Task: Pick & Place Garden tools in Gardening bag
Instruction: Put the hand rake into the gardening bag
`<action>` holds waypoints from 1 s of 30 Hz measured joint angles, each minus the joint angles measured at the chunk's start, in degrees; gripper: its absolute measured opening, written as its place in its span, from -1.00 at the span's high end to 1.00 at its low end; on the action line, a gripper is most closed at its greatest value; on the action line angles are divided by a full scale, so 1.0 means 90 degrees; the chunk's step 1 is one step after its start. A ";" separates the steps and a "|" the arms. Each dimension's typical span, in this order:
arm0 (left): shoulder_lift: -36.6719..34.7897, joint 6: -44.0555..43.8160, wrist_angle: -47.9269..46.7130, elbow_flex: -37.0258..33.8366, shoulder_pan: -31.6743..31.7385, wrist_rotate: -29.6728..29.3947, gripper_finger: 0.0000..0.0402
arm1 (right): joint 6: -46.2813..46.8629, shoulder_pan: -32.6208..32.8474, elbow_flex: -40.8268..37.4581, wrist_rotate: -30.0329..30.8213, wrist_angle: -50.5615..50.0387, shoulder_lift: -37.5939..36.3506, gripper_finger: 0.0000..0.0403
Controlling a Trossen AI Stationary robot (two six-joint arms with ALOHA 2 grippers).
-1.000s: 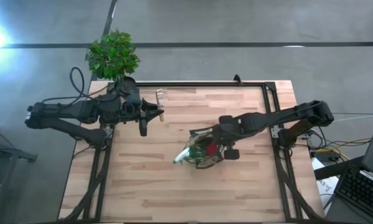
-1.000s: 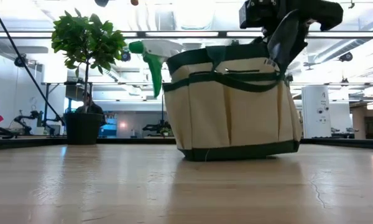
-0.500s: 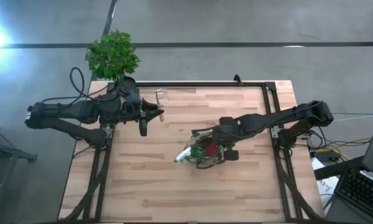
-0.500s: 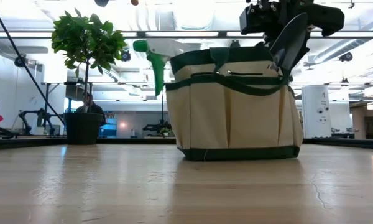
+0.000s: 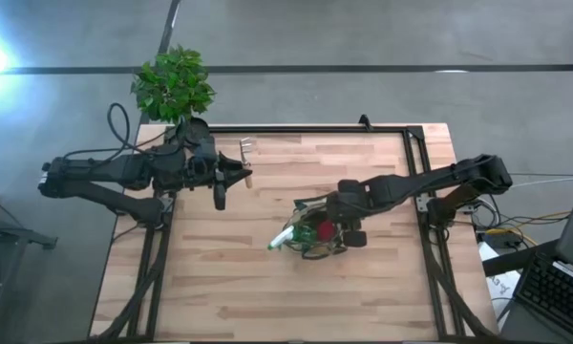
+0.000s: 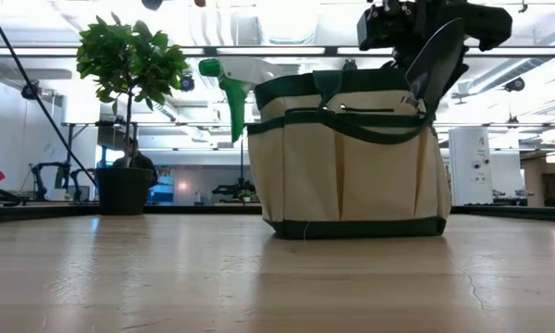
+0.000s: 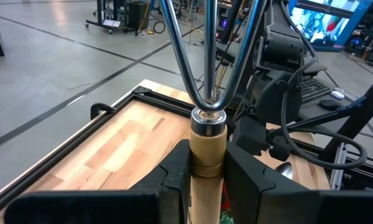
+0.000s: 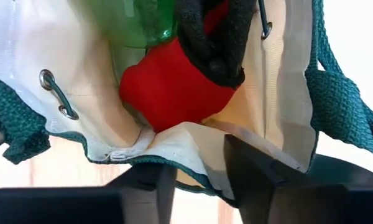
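The tan gardening bag (image 5: 312, 236) with green trim stands on the table's middle; it also shows in the low view (image 6: 347, 162). A green-and-white spray bottle (image 6: 224, 79) sticks out of its left end. A red-and-black item (image 8: 186, 81) lies inside. A dark trowel blade (image 6: 433, 57) stands up at its right end. My right gripper (image 5: 336, 227) is open just above that end, with the bag's rim (image 8: 196, 140) between its fingers. My left gripper (image 5: 237, 172) is at the far left, shut on the hand rake (image 5: 245, 148), high above the table. My left gripper pinches the rake's wooden handle (image 7: 207, 163) between its two fingers, just below the metal ferrule. The fingers come level from the table's left and lie across the handle. The rake is lifted clear, its chrome tines (image 7: 202, 50) toward the far edge. Whether my right gripper touches the bag's rim I cannot tell.
A potted green plant (image 5: 174, 84) stands at the far left corner. A black frame rail (image 5: 306, 130) runs along the table's far edge and sides. Bare wood (image 5: 267, 296) lies near the front edge. A person (image 6: 129, 155) sits in the room behind the table.
The bag, with the spray bottle in it, has shifted a little toward the table's right edge, but my right gripper above it has hardly moved.
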 joint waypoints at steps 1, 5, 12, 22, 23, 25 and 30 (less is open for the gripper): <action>0.0009 0.0000 0.0000 0.0000 0.0000 0.0000 0.63 | -0.0001 0.0014 0.0000 0.0002 0.0000 0.0000 0.35; 0.0015 0.0002 -0.0005 0.0000 0.0000 0.0002 0.63 | -0.0029 0.0079 0.0002 0.0002 -0.0010 -0.0039 0.20; 0.0015 0.0002 -0.0015 0.0000 0.0000 0.0002 0.63 | 0.0159 0.0241 0.0005 0.0014 -0.0024 -0.0238 0.05; 0.0015 0.0002 -0.0051 0.0000 -0.0002 0.0002 0.63 | 0.0199 0.0345 0.0007 0.0046 -0.0024 -0.0647 -0.08; 0.0015 0.0002 -0.0070 0.0000 0.0000 0.0002 0.63 | 0.0205 0.0344 0.0007 0.0046 -0.0024 -0.0708 -0.08; 0.0015 0.0015 -0.0104 0.0000 0.0000 0.0002 0.63 | 0.0205 0.0354 0.0007 0.0046 -0.0025 -0.0832 -0.07; 0.0015 0.0039 -0.0220 0.0000 -0.0002 0.0003 0.63 | 0.0342 0.0463 0.0007 0.0024 -0.0027 -0.1252 -0.03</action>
